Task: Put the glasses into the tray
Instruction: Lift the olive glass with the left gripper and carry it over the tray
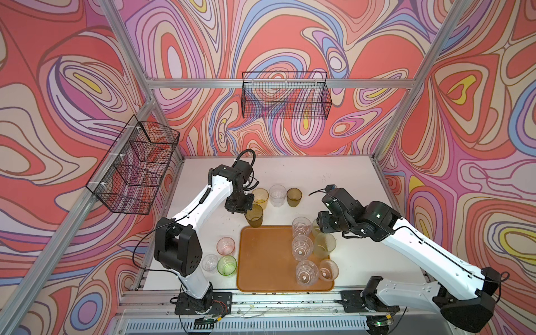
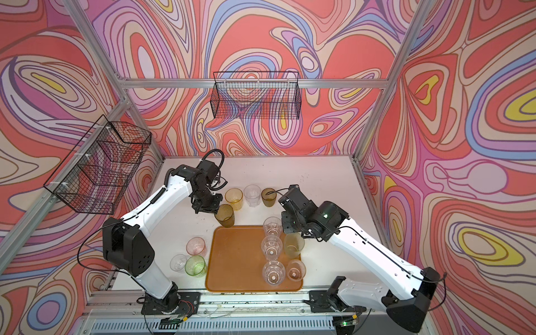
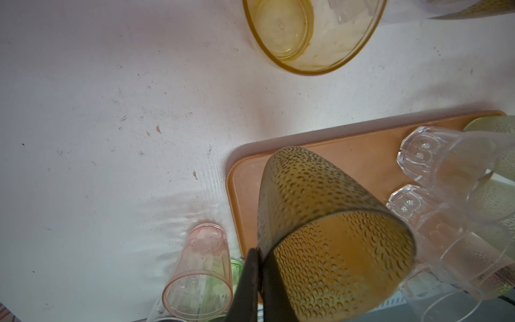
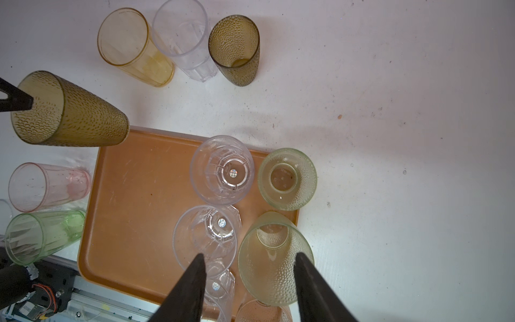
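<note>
Jaws of the left gripper (image 3: 260, 259) are pinched shut on the rim wall of a dark olive-brown dimpled tumbler (image 1: 254, 216), which hangs slightly tilted above the far left corner of the orange-brown tray (image 1: 266, 255). On the right gripper (image 4: 250, 254) the jaws stand about half apart and hold nothing, above a pale green tumbler (image 4: 274, 276) on the tray's right side. Several glasses stand along that side, while the tray's left half is bare. Others sit on the white surface (image 1: 348, 179).

For a clean placement, I would carry the olive tumbler inward past the low rim and level it so its base meets the tray flat. It should go down in the bare left half, well apart from the clear faceted tumblers (image 1: 302, 246), and only then should the jaws open.
</note>
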Controlling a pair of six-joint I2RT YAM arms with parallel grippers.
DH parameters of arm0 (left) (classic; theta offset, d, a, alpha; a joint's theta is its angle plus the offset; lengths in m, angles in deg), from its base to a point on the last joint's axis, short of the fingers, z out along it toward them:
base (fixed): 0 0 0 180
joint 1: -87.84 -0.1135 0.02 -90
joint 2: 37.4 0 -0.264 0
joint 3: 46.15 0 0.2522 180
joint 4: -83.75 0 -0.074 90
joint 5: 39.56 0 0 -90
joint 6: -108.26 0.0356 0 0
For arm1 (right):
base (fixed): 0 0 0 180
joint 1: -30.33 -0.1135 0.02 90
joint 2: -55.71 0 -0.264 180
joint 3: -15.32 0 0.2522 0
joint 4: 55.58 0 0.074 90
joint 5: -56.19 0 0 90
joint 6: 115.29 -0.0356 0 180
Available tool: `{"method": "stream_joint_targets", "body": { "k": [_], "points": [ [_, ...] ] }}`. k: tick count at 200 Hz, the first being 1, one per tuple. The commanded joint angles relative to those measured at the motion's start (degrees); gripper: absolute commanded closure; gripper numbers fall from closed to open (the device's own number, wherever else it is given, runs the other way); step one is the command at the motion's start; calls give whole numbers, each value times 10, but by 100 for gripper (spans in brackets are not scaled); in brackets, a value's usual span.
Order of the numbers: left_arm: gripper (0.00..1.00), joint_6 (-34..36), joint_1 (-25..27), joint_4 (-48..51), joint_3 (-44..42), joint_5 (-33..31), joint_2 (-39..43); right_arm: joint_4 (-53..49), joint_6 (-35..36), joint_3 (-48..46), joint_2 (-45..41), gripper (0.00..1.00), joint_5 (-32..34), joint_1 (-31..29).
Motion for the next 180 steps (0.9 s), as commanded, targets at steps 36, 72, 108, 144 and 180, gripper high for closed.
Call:
{"method": "stream_joint_targets", "body": {
  "k": [36, 72, 108, 144, 180],
  "points": [
    [100, -28, 39, 4, -8, 3, 6, 0, 5, 5, -4, 47, 13, 4],
    [100, -41, 70, -2, -5, 3, -7, 4, 4, 2, -6, 47, 13, 3],
    [100, -56, 101, -9, 1, -1, -24, 6, 5, 0, -6, 47, 12, 3],
    [100, -62, 124, -15, 7, -5, -44, 7, 4, -4, -6, 47, 10, 3],
    [100, -66, 139, -20, 23, -4, -66, 8, 6, -5, -6, 47, 10, 4]
  ]
}}
